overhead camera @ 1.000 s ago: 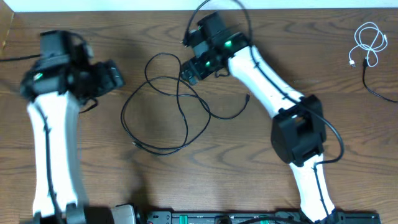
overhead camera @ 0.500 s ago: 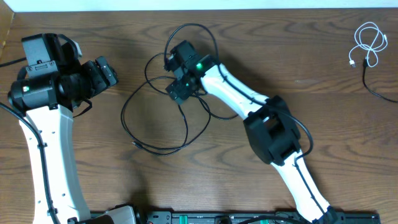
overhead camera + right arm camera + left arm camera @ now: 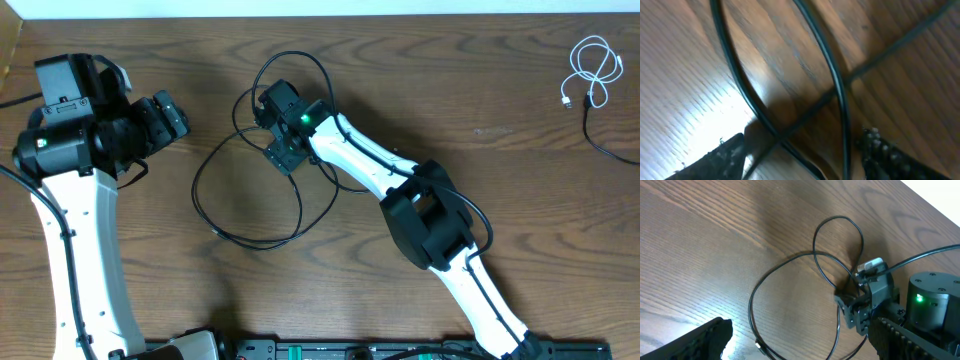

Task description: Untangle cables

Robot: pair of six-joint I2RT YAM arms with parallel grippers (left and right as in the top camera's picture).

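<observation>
The black cables lie in a tangle of overlapping loops on the wooden table, left of centre. My right gripper is down at the upper right of the tangle, where strands cross. In the right wrist view its jaws stand open with crossing black strands between the two fingers. The left wrist view shows the same loops and the right gripper on them. My left gripper hovers open, left of the tangle and holding nothing. A coiled white cable lies apart at the far right.
Another black cord runs off the right edge below the white coil. The right arm stretches diagonally across the table's middle. The left arm stands along the left side. A black rail lines the front edge.
My right gripper slid left onto the crossing strands and its jaws narrowed around them. The left arm shifted early on, then held still with its jaws wide.
</observation>
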